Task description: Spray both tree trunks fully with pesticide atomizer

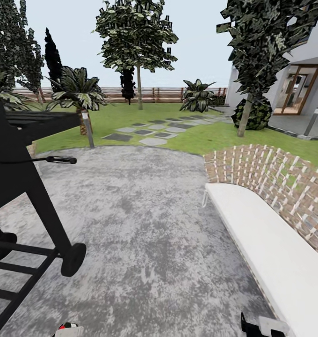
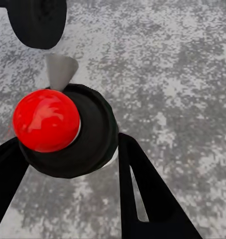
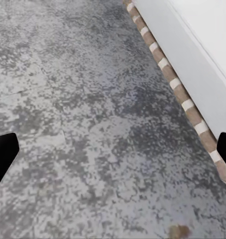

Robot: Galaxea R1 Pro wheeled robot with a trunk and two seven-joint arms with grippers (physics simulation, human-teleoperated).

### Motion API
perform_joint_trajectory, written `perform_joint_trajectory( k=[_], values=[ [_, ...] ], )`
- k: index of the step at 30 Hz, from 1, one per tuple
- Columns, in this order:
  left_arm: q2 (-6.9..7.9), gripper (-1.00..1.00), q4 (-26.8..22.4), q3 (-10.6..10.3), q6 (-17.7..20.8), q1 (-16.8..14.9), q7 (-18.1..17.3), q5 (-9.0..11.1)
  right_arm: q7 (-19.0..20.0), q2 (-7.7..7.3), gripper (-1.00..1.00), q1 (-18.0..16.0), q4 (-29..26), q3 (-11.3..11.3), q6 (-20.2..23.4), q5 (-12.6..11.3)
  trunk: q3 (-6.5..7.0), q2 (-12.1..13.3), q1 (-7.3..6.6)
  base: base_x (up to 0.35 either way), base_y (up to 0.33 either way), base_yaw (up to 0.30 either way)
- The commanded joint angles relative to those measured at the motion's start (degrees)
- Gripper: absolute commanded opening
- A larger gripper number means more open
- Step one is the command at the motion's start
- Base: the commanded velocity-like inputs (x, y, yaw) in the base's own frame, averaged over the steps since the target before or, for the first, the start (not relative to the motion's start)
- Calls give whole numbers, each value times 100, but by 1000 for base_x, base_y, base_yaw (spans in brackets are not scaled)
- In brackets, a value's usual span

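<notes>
On grey mottled paving: lawn ahead, fence beyond; L fingers grip atomizer, R fingers spread.

A mottled grey patio borders a white bench, with a house behind under pale sky.

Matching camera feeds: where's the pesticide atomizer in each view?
Head view: pesticide atomizer at the bottom edge, left of centre, its red-and-white top just in frame.
Left wrist view: close up, red cap facing the camera, between the left hand fingers.
Right wrist view: looks along the white bench edge.
Shared landmark: mottled grey paving, in all three.
</notes>
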Motion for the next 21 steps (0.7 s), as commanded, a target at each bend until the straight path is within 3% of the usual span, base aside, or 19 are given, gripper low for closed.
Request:
perform_joint_trajectory(
  k=[1, 21],
  values=[
    [0, -100, 4, -6, -19, -3, -2, 32, -17, 1, 100, -4, 4, -7, -15, 25, -5, -2, 2, 336, 0, 0],
    [0, -100, 4, -7, -21, -3, -2, 32, -17, 1, 100, -4, 4, -7, -15, 25, -5, -2, 2, 336, 0, 0]
  ],
)
